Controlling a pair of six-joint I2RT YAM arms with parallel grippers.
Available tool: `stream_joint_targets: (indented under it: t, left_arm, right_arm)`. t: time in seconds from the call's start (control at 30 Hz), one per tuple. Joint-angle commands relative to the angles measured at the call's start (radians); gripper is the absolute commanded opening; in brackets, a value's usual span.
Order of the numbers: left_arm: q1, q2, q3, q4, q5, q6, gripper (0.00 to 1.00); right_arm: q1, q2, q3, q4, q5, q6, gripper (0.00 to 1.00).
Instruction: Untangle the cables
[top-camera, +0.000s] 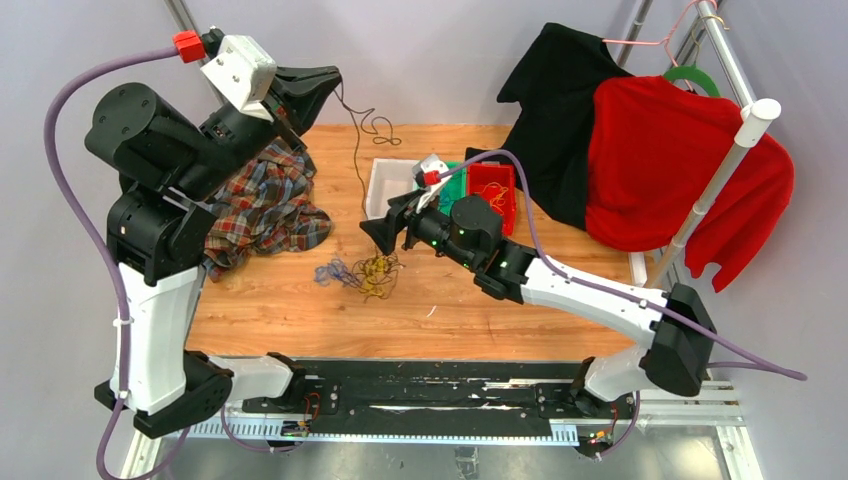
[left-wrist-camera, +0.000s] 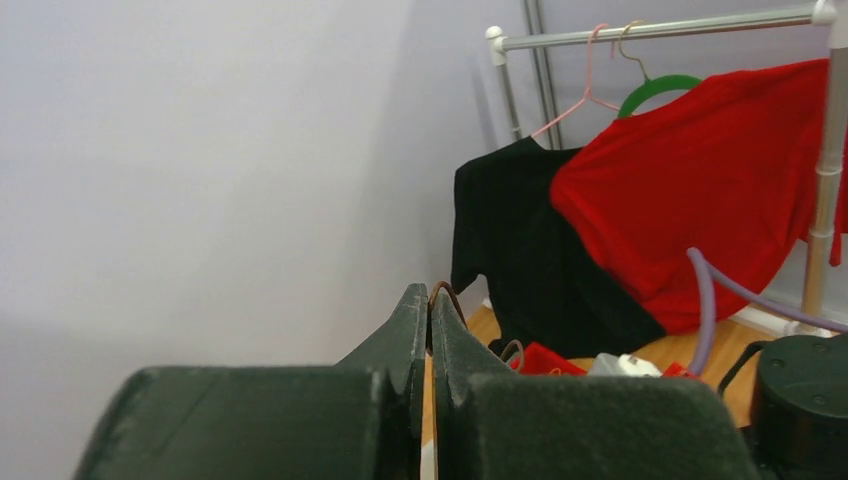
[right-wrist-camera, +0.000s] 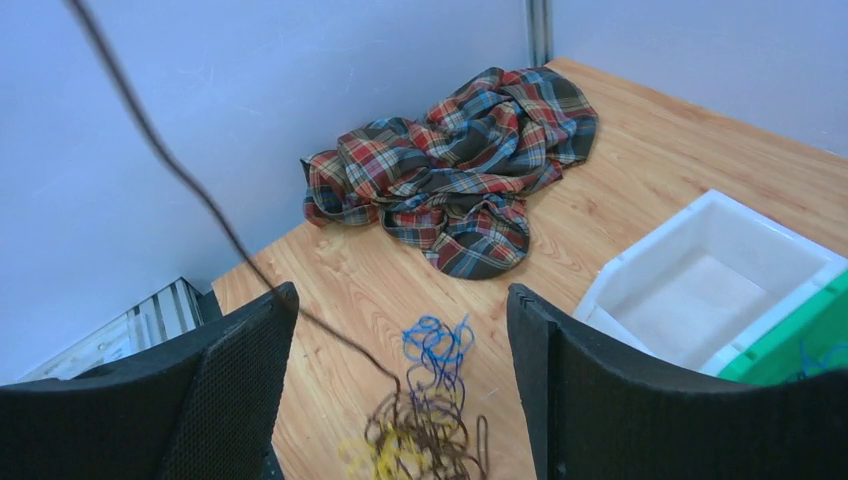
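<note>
Right jaws released, tangle (right-wrist-camera: 425, 420) just below; left jaws clenched on dark cable (right-wrist-camera: 228, 235), I'd pin tangle, pull slowly.

blue, yellow and brown cables (top-camera: 362, 272) lie in a tangle, one dark strand (top-camera: 356, 165) running slackly upward from it

The counter (top-camera: 480, 300) looks like pale wood, smooth with a faint sheen. In the upper middle of the right wrist view, the plaid cloth (right-wrist-camera: 450, 180) is soft, woven and creased. The white bin (right-wrist-camera: 700, 300) at right is smooth, slightly glossy plastic. The cables (right-wrist-camera: 430, 420) are thin coated wires, the blue ones shiny. The right pincer (right-wrist-camera: 400, 292) has matt black pads (right-wrist-camera: 235, 390) with a fine mesh texture. The left pincer (left-wrist-camera: 428, 300) looks matt and faintly grainy. At upper right of the top view, the red shirt (top-camera: 680, 170) is matt cloth. The rack (left-wrist-camera: 660, 28) bar is bright, smooth metal.
</note>
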Motion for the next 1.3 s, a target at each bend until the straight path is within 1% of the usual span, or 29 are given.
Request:
stream_joint_targets:
  t: [0.0,0.07,0.17,0.23,0.27,0.4,0.53,0.67,0.8,0.97,1.07,1.17,1.27]
  left_arm:
    - [-0.004,-0.022,0.002,-0.001,0.059,-0.055,0.0]
    - [-0.004,-0.024,0.001,0.0,0.068,-0.065,0.0]
    - [-0.004,-0.019,0.01,0.0,0.077,-0.08,0.0]
    - [-0.004,-0.012,0.02,0.0,0.081,-0.085,0.0]
    - [-0.004,-0.011,0.026,0.0,0.082,-0.085,0.0]
    - [-0.004,0.006,0.067,0.0,0.08,-0.085,0.0]
    - [-0.005,0.037,0.134,0.001,0.069,-0.095,0.0]
    - [-0.005,0.08,0.232,0.001,0.035,-0.075,0.0]
    - [-0.005,0.103,0.297,0.024,-0.027,-0.04,0.0]
    - [-0.004,0.092,0.293,0.162,-0.126,0.027,0.0]
    - [-0.005,0.109,0.32,0.245,-0.199,0.071,0.0]
    - [-0.005,0.122,0.326,0.376,-0.273,0.126,0.0]
    - [-0.005,0.144,0.351,0.483,-0.312,0.167,0.0]
  right_arm:
    - [0.015,0.055,0.059,0.061,-0.083,-0.06,0.76]
    - [0.015,0.074,0.062,0.064,-0.097,-0.046,0.75]
    - [0.013,0.106,0.067,0.076,-0.096,-0.018,0.69]
    - [0.013,0.123,0.077,0.065,-0.097,0.002,0.62]
    - [0.013,0.131,0.083,0.051,-0.092,0.013,0.56]
    - [0.013,0.159,0.041,0.071,-0.086,0.058,0.39]
    - [0.016,0.214,-0.009,0.122,-0.077,0.114,0.3]
    - [0.018,0.299,-0.055,0.165,-0.067,0.156,0.23]
    - [0.024,0.369,-0.113,0.199,-0.062,0.195,0.2]
    - [0.054,0.378,-0.228,0.207,0.014,0.205,0.2]
    - [0.071,0.371,-0.301,0.204,0.06,0.218,0.22]
    - [0.086,0.356,-0.356,0.188,0.098,0.24,0.26]
    - [0.1,0.337,-0.396,0.175,0.126,0.25,0.29]
